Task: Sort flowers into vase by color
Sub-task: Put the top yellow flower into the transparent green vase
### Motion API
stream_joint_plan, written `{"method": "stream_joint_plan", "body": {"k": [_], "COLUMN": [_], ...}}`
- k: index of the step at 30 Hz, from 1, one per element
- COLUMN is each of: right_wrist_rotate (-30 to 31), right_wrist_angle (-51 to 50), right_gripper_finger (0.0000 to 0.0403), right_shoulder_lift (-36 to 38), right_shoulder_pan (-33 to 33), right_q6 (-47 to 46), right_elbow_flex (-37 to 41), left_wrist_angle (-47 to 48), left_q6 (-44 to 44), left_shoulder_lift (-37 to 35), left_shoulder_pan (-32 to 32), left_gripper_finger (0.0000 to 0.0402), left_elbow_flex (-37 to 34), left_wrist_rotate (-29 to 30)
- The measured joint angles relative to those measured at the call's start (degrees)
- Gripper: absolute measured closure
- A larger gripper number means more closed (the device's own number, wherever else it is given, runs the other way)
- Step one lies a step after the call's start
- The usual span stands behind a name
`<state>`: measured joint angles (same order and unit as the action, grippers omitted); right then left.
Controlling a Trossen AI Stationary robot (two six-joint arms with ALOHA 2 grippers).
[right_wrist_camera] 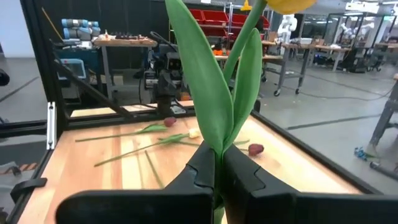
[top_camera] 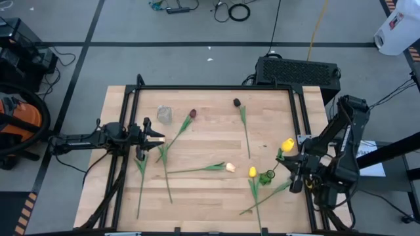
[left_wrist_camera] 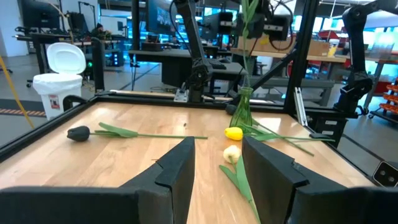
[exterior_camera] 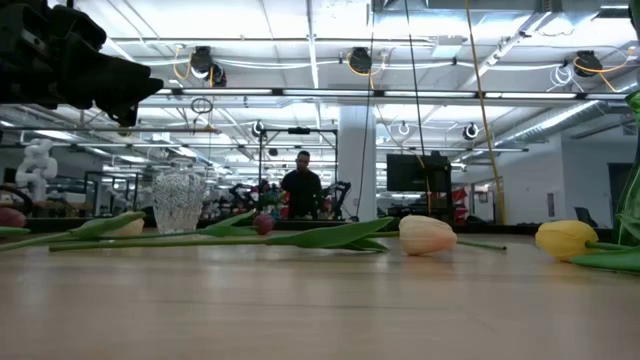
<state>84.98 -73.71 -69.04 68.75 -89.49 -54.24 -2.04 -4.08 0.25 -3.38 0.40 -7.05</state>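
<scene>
My right gripper is near the table's right edge, shut on a yellow tulip held over a small green glass vase. My left gripper hovers open at the table's left side, holding nothing. A clear glass vase stands toward the far left. Lying flat on the wood are a dark red tulip, a near-black tulip, a cream tulip, a second yellow tulip and several loose green stems. My right gripper pinches the yellow tulip between its two fingers at the stem just below the leaves. The fingers come about level from the table's right, across the stem. The tulip is lifted and roughly upright, head above the fingers. Its lower stem runs down to the green vase's mouth.
A black frame runs around the wooden top. The table's near middle holds only stems. A person stands far off in the room behind. A black box sits beyond the far right corner.
</scene>
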Motion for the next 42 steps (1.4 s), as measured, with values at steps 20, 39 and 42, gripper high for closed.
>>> {"method": "stream_joint_plan", "body": {"k": [20, 39, 42], "right_wrist_rotate": [-9.6, -10.5, -10.9], "right_wrist_angle": [15.4, 15.8, 14.6], "right_gripper_finger": [0.0392, 0.0273, 0.0264], "right_shoulder_lift": [0.1, 0.3, 0.4], "right_shoulder_pan": [0.0, 0.0, 0.0], "right_q6": [-2.8, -2.6, -0.5], "right_elbow_flex": [12.1, 11.1, 9.6], "left_wrist_angle": [0.0, 0.0, 0.0], "left_q6": [0.0, 0.0, 0.0], "left_shoulder_lift": [0.0, 0.0, 0.0], "left_shoulder_pan": [0.0, 0.0, 0.0], "left_gripper_finger": [0.0260, 0.0260, 0.0260], "left_elbow_flex": [0.0, 0.0, 0.0], "left_wrist_rotate": [0.0, 0.0, 0.0]}}
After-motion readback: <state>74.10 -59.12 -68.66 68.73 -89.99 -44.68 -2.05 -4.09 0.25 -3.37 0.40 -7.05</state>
